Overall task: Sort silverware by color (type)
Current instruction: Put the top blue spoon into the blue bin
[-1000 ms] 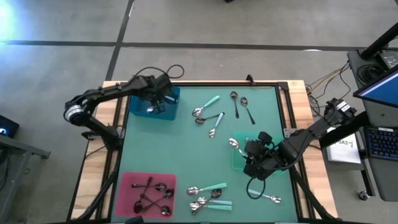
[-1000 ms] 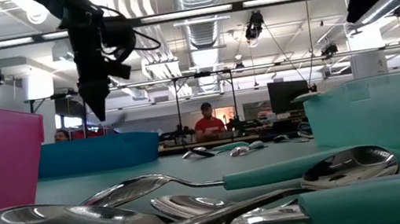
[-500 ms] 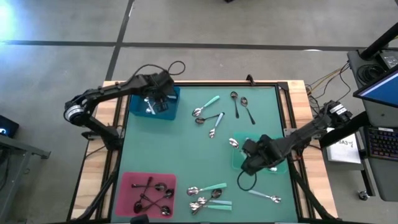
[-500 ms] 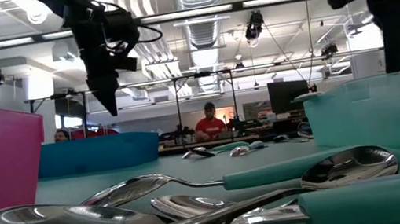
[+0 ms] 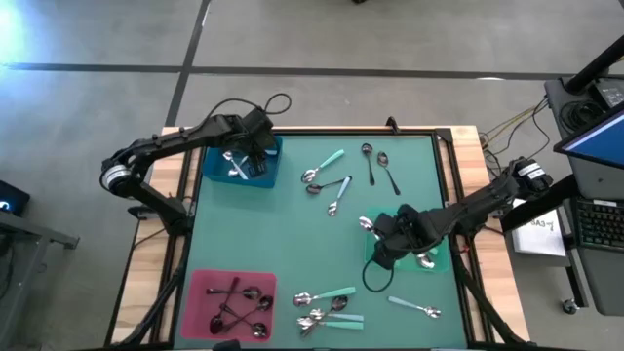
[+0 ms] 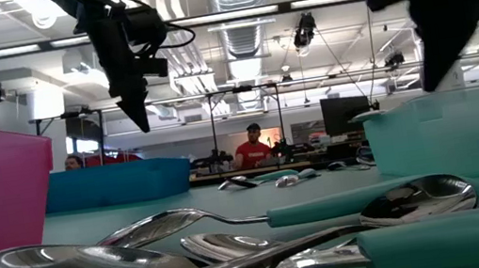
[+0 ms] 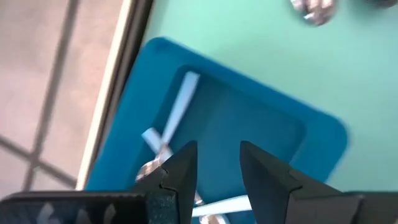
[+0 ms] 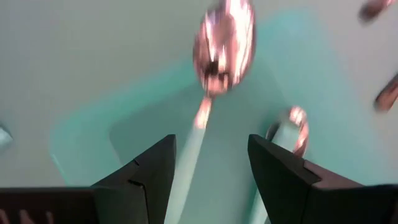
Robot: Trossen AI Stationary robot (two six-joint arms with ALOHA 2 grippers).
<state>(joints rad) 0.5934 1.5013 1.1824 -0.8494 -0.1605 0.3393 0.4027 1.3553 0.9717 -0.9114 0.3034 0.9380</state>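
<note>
- We see the silverware in several groups on the green table top [image 5: 292,234]: a loose cluster of spoons [image 5: 336,175] in the upper middle of the high view, another bunch [image 5: 327,307] at the lower middle, and one lone spoon [image 5: 414,308] at the lower right.
- More spoons lie inside the trays: black-handled ones in the pink tray [image 5: 200,283] at the lower left, pale-handled ones in the blue tray [image 5: 268,175] at the upper left, and mint-handled ones in the green tray [image 5: 370,255] right of centre.
- One spoon [image 5: 367,225] rests with its bowl over the green tray's upper left edge, its handle running down into the tray.
- The left gripper [image 7: 214,165] hangs over the blue tray, fingers apart by a narrow gap and holding nothing.
- The right gripper [image 8: 208,158] hangs above the green tray, fingers partly open and empty, the spoon on the rim showing between them farther off.
- The widest open stretch of table lies at centre left, between the blue tray and the pink tray.
- In the low view, a person [image 6: 250,151] stands far behind the table.
</note>
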